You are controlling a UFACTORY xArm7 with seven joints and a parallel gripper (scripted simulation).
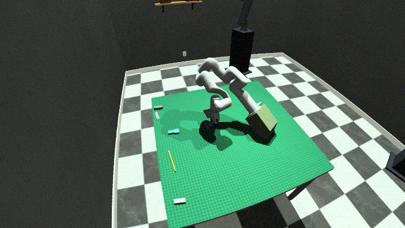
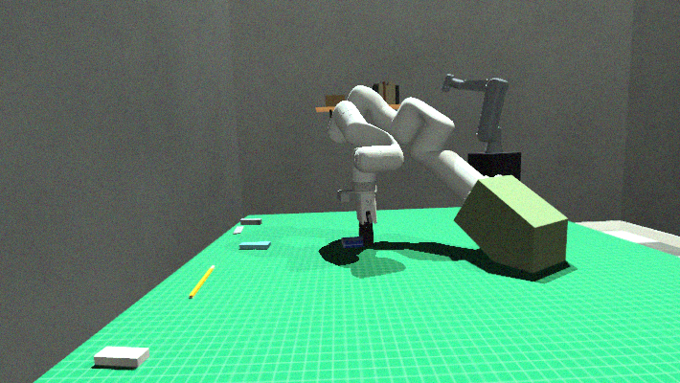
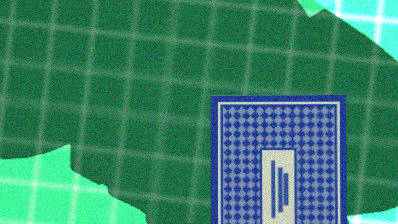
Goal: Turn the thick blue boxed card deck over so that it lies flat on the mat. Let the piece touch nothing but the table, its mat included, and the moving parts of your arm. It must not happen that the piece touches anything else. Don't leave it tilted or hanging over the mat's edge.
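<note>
The blue boxed card deck (image 3: 278,162) lies flat on the green mat (image 1: 228,148), its patterned broad face up, in the arm's shadow. It shows small and dark in the top view (image 1: 210,125) and as a low blue slab in the exterior view (image 2: 352,242). My gripper (image 2: 367,233) points straight down just beside the deck, its dark fingertips close to the mat at the deck's right end. The fingers stand open with nothing between them. They do not show in the wrist view.
A large olive box (image 2: 512,229) covers the arm's base on the mat to the right. A light blue block (image 2: 254,245), two grey blocks (image 2: 250,221), a yellow pencil (image 2: 201,281) and a white block (image 2: 121,356) lie along the mat's left side.
</note>
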